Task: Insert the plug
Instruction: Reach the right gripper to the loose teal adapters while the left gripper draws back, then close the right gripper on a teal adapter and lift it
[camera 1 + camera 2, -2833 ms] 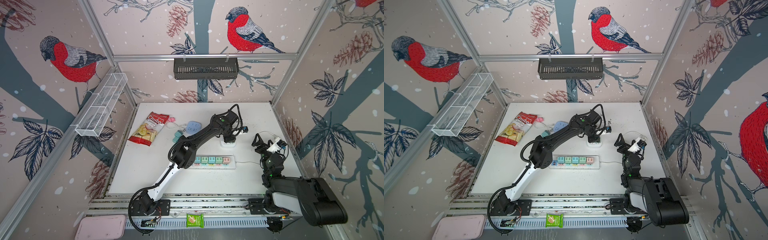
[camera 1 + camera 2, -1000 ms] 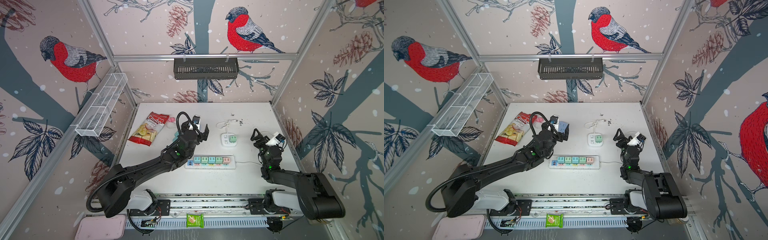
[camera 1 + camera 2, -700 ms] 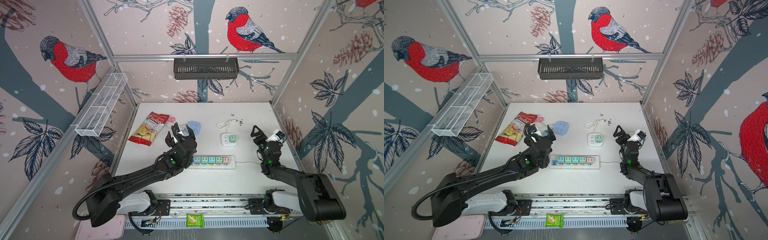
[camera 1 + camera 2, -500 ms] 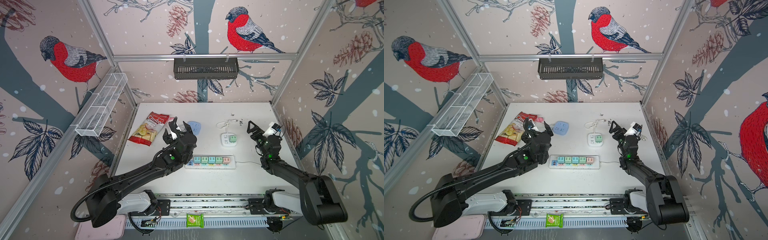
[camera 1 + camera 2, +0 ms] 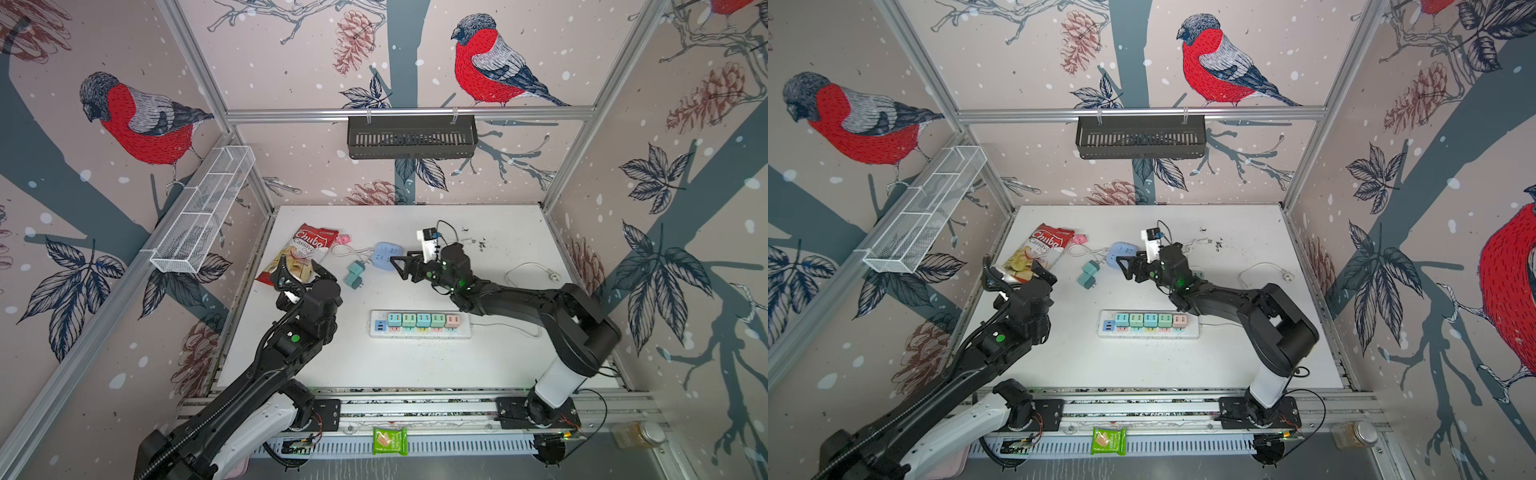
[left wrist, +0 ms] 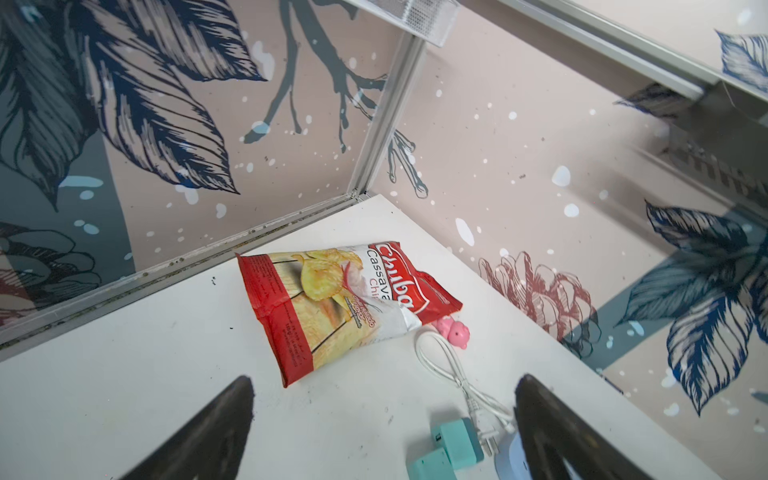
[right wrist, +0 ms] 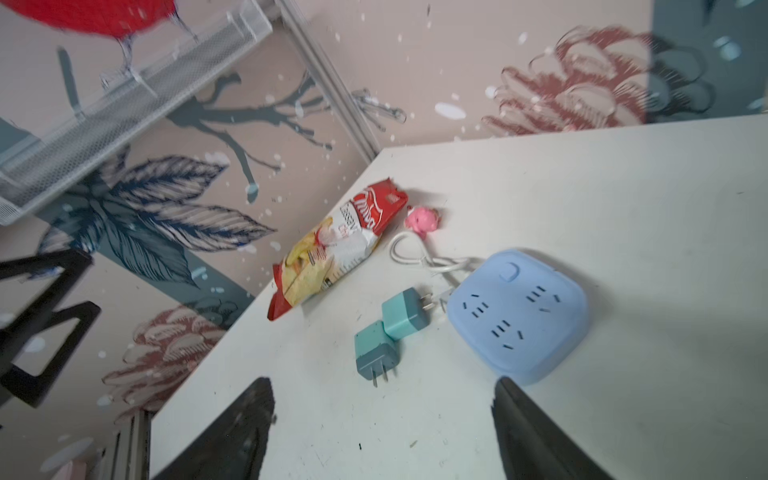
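Two teal plugs [image 5: 355, 274] [image 5: 1088, 275] lie side by side on the white table, prongs bare, just left of a blue socket block [image 5: 386, 254] [image 7: 519, 316]. In the right wrist view the nearer teal plug [image 7: 376, 357] points its prongs at my right gripper [image 7: 384, 384]. That gripper [image 5: 401, 266] hovers open and holds nothing, right next to the blue block. My left gripper [image 5: 301, 272] [image 6: 386, 382] is open and holds nothing, over the near end of the chips bag [image 6: 332, 303], left of the plugs [image 6: 444, 449].
A white power strip [image 5: 419, 324] with several coloured adapters lies at the table's centre front. A pink toy [image 7: 422, 218] and a white cable [image 6: 457, 365] lie behind the plugs. Another white cord [image 5: 536, 270] lies at the right. Wire and black baskets hang on the walls.
My right arm has swung from the table's right side leftward to the blue socket block, and its jaws have narrowed a little. My left arm has drawn back toward the chips bag.
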Robot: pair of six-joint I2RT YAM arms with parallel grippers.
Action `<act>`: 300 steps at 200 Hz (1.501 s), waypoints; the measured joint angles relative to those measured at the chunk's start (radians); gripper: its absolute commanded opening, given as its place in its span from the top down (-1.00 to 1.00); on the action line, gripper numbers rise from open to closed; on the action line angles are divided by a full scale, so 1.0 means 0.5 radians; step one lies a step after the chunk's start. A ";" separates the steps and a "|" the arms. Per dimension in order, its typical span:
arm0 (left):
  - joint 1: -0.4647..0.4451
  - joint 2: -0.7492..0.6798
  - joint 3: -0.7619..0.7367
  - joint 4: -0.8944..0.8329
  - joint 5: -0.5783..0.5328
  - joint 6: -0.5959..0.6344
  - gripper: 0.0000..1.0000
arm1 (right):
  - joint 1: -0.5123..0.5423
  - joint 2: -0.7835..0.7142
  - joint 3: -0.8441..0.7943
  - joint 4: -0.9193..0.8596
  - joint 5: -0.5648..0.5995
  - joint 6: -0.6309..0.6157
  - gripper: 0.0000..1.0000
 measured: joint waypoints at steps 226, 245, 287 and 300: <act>0.652 0.161 -0.098 -0.143 0.660 -0.545 -0.93 | 0.433 1.310 1.787 -1.515 0.591 -0.618 -0.43; 0.652 0.160 -0.098 -0.140 0.665 -0.545 -0.93 | 0.436 1.337 1.811 -1.540 0.597 -0.625 -0.39; 0.652 0.160 -0.111 -0.135 0.685 -0.544 -0.93 | 0.443 1.347 1.817 -1.571 0.597 -0.660 -0.26; 0.652 0.163 -0.111 -0.134 0.694 -0.544 -0.93 | 0.450 1.347 1.817 -1.582 0.600 -0.661 -0.22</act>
